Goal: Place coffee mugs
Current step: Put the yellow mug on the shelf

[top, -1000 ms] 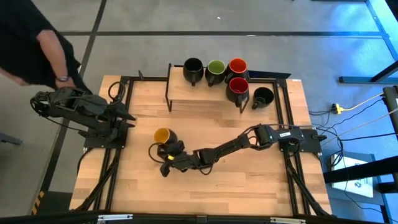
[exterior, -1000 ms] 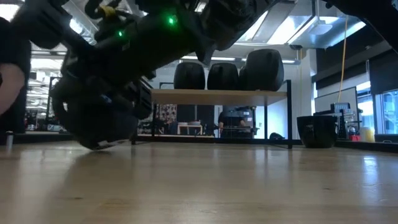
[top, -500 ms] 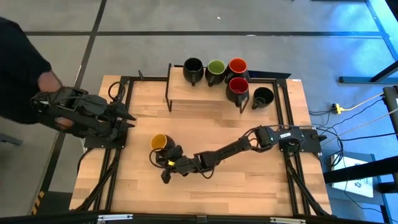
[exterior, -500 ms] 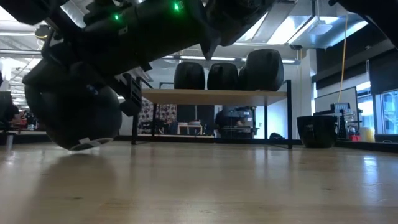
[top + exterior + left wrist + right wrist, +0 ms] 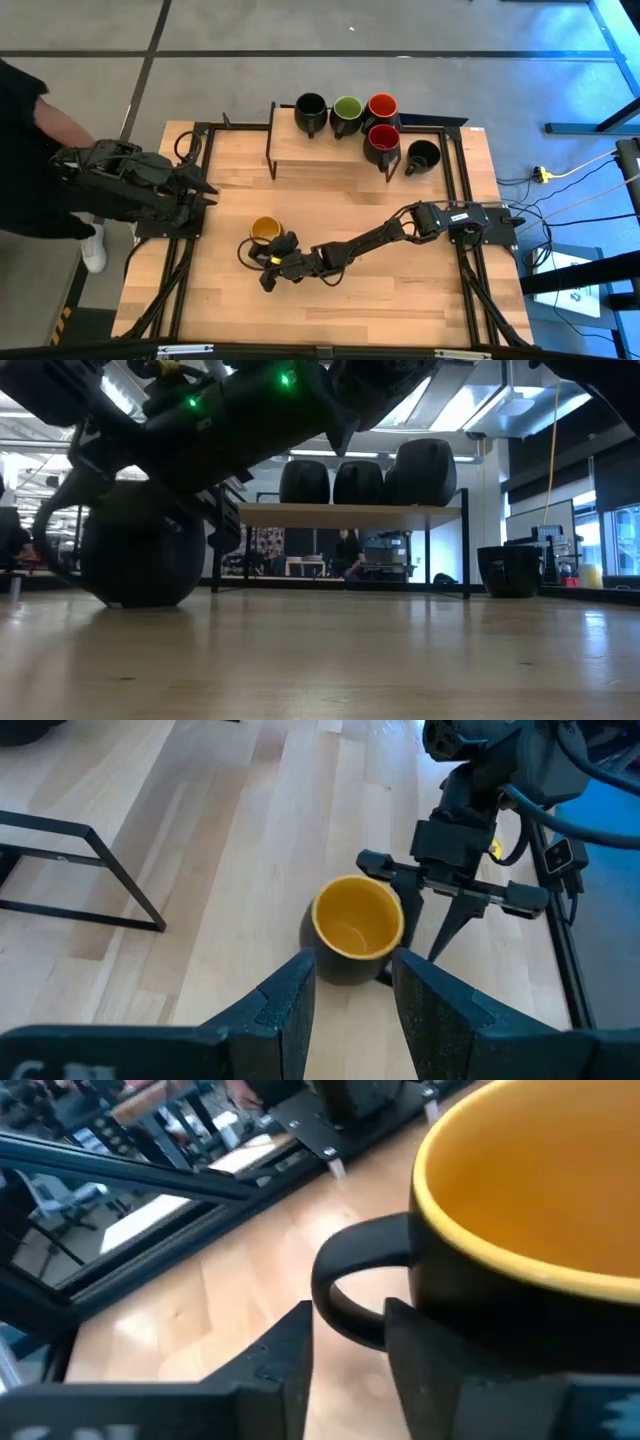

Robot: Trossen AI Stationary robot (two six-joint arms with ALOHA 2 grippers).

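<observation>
The yellow-lined mug (image 5: 265, 231) stands upright on the table (image 5: 400, 300), left of centre. The right gripper (image 5: 272, 262) sits just beside it at its five o'clock, fingers parted narrowly around the handle (image 5: 345, 1285). The left gripper (image 5: 352, 990), also parted, waits at the table's nine o'clock edge.

grey floor (image 5: 400, 30) with dark lines, bright ceiling lights (image 5: 470, 405).
</observation>
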